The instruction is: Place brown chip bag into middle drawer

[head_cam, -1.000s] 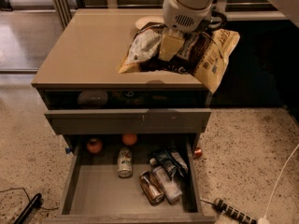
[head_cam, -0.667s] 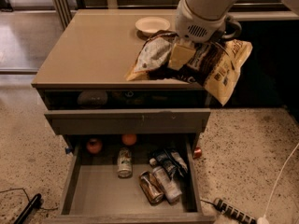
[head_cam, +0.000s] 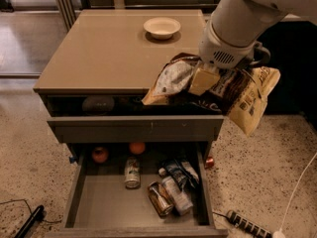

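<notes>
My gripper is shut on the brown chip bag and holds it in the air over the cabinet's front right corner. The bag is crumpled, with a white label panel on its left and a cream-tan end hanging to the right. Below it the middle drawer is pulled wide open. It holds two round fruits at the back, an upright can, a lying can and several packets. The bag hangs above and to the right of the drawer's right wall.
A white bowl stands on the cabinet top. The top drawer is slightly open and shows a dark round object. A power strip and a white cable lie on the floor at right, and a black object at left.
My gripper has carried the bag to the right and forward, off the cabinet top toward its front right corner. The white bowl is now uncovered.
</notes>
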You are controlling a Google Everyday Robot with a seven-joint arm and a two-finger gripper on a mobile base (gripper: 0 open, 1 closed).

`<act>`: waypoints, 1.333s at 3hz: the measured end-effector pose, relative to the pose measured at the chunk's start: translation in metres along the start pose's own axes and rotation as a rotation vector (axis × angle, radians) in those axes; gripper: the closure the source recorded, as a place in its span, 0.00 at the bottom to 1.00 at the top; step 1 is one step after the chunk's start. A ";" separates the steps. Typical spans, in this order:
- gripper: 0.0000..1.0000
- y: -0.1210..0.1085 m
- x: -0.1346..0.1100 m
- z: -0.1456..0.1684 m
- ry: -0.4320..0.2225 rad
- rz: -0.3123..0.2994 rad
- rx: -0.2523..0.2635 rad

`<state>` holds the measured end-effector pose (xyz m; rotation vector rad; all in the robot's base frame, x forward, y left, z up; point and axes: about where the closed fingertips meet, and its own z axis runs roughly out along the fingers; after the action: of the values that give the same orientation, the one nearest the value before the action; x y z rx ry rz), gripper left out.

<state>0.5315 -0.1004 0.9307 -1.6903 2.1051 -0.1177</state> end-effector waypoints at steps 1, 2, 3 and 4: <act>1.00 0.006 -0.007 0.010 -0.010 -0.010 -0.017; 1.00 0.036 -0.021 0.039 -0.045 -0.036 -0.073; 1.00 0.076 -0.031 0.072 -0.082 -0.066 -0.143; 1.00 0.111 -0.038 0.099 -0.106 -0.091 -0.206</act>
<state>0.4743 -0.0163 0.8156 -1.8674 2.0203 0.1640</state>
